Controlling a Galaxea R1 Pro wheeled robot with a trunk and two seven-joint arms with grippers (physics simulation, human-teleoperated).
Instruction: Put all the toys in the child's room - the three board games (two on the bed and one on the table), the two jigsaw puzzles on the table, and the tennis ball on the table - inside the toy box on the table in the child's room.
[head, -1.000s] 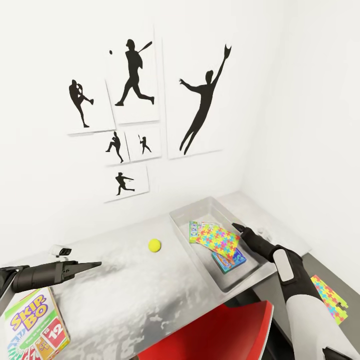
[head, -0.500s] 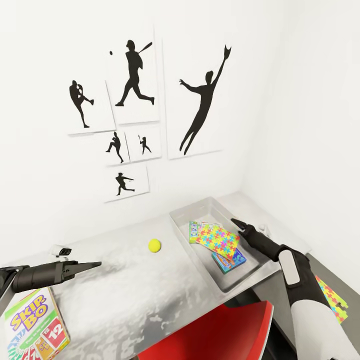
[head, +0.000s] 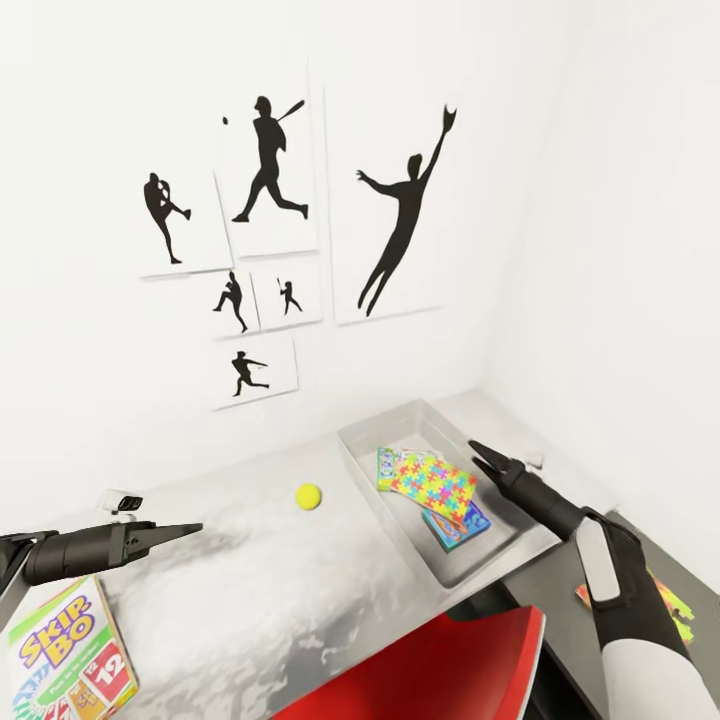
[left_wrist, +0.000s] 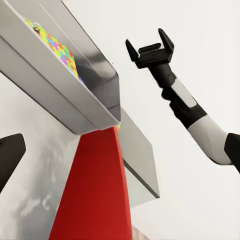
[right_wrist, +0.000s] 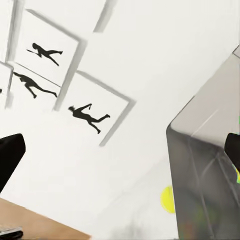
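Head view, starting close: the SKIP-BO box (head: 68, 655) lies flat on the table (head: 250, 600), just under and a bit behind the left claw (head: 185, 529). That claw sticks out level over the table, and its two fingers stand wide apart, so it is open with nothing in it. A red chair (head: 440, 665) sits low at the front, under the near edge of the table. Further on is the tennis ball (head: 308, 496), alone on the table, well ahead of the left claw and off to its right, between that claw and the toy box (head: 365, 455). The right claw (head: 482, 454) hangs over the far right side of the toy box — in the left wrist view (left_wrist: 150, 46) its fingers stand wide apart and hold nothing. Right below it, inside the box, lie a bright jigsaw puzzle (head: 432, 480) and a blue board game (head: 462, 525). Another puzzle (head: 672, 608) lies lower down, behind the right arm, which is bent at the wrist and reaches forward. The ball looks like the next job: I would keep the fingers open, come down from straight above — a ball rolls away if pushed from the side. Furthest away is the white wall with the black sports pictures (head: 400, 215).
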